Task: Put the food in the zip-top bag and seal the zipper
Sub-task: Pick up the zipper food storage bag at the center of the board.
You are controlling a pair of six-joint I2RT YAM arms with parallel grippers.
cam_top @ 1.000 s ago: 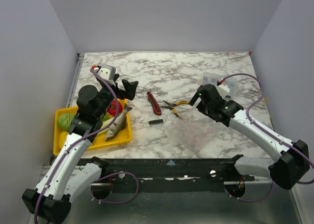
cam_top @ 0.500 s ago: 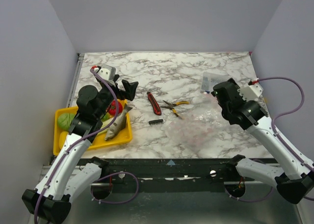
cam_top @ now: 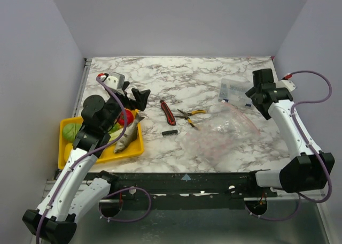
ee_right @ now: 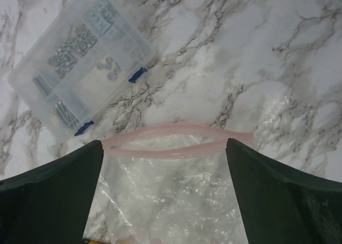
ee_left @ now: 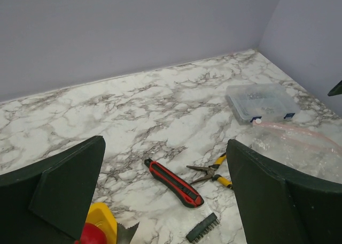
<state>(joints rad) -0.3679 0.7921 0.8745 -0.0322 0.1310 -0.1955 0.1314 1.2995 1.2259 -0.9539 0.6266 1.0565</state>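
Both my pincers stand wide apart with nothing in them. The right pincer (ee_right: 164, 143) hangs over the mouth of the bag (ee_right: 171, 196), a limp, crinkled clear film lying flat on the marbled table (ee_right: 278, 51). In its wrist camera the zipper (ee_right: 176, 129) lies right under the gap between the fingers. It is two narrow pinkish translucent strips, joined at the ends and bowed a little apart in the middle. Just beyond it, toward the left finger, sits a flat rectangular clear plastic box (ee_right: 80, 67) with blue clasps and small metal parts inside.

The left pincer (cam_top: 136, 97) hovers over the far end of the yellow tray (cam_top: 133, 151). The food I can see is in that tray, under and behind this pincer. A glossy round red tomato (cam_top: 126, 117) sits almost beneath the fingers, with a long silvery fish (cam_top: 127, 137) beside it and a rounded green fruit (cam_top: 71, 131) further back. Ahead of the fingers, between this pincer and the bag, lie a slim red-and-black knife (ee_left: 173, 182) and yellow-handled pliers (ee_left: 211, 173).
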